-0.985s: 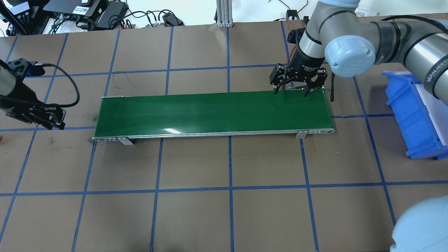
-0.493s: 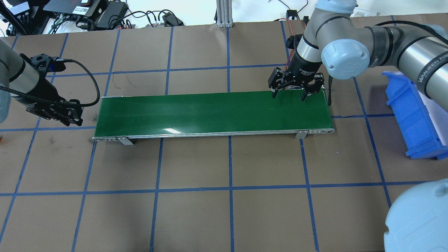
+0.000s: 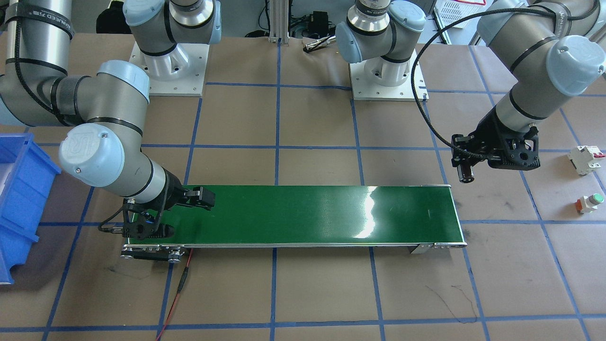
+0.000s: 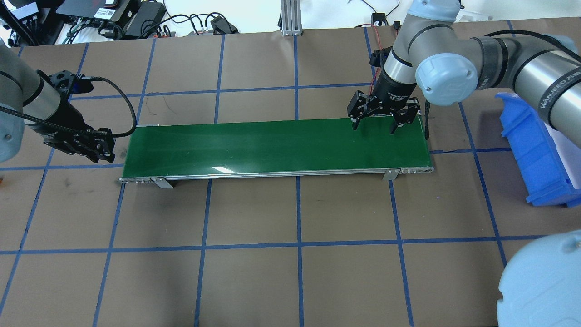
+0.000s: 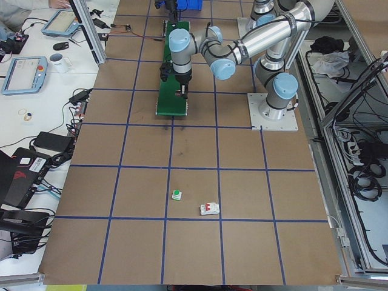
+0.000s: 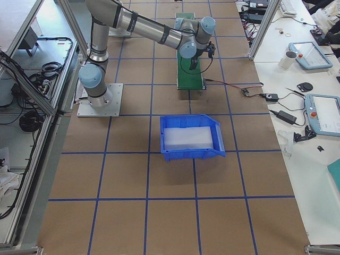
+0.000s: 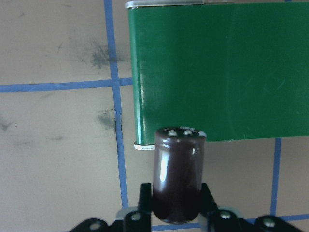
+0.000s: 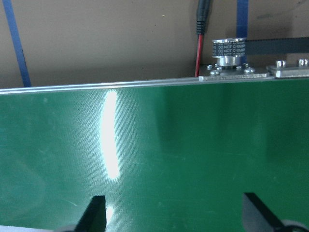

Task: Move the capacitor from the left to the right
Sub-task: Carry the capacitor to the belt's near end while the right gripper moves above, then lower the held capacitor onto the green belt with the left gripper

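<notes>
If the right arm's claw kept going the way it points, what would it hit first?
Most likely the green belt: the right gripper points down over it, jaws open, nothing between.

"WANJEED" in white on black strap [image 4: 557,91] round right arm [image 4: 535,68], overhead view, 3 o'clock. Same word on the strap in front view, 11 o'clock, w/ more chars after it, too small to read. "DO NOT C…" printed twice on timing belt [image 8: 229,47] over pulley [image 8: 227,60], right wrist view, 1 o'clock; rest blurred. UR-style logo on joint cap [image 3: 83,148], 9 o'clock. Marks on capacitor [image 7: 177,181] top: unreadable.
</notes>
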Available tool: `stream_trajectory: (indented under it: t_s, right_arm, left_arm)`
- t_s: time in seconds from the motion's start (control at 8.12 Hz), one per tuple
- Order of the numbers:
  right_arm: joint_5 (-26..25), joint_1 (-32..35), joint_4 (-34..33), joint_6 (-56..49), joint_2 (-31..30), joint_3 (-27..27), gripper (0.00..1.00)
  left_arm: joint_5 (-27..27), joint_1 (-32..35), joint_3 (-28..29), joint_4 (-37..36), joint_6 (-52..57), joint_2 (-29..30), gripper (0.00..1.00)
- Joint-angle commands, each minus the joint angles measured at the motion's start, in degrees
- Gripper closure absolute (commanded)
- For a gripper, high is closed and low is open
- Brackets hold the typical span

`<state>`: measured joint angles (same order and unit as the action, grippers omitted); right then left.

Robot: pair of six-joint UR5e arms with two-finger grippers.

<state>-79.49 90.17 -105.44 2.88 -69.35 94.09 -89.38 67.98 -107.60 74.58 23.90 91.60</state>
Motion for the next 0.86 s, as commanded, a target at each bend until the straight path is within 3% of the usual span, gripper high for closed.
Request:
stream_trajectory:
  t_s: [0.0, 0.49, 0.74]
  right_arm:
    - [-0.13, -0.08, 0.06, 0.11, -0.08, 0.04, 0.00]
    - [-0.40, -0.08, 0.50, -0.16, -0.96, 0.04, 0.00]
    - [-0.49, -0.08, 0.59, -0.16, -0.96, 0.04, 0.00]
  left_arm:
    - [0.00, 2.15, 0.02, -1.01, -2.19, 0.95, 1.00]
    - [5.08, 3.82, 0.02, -9.17, -2.28, 7.52, 1.00]
    - [6.76, 5.05, 0.11, -9.28, -3.94, 8.51, 1.00]
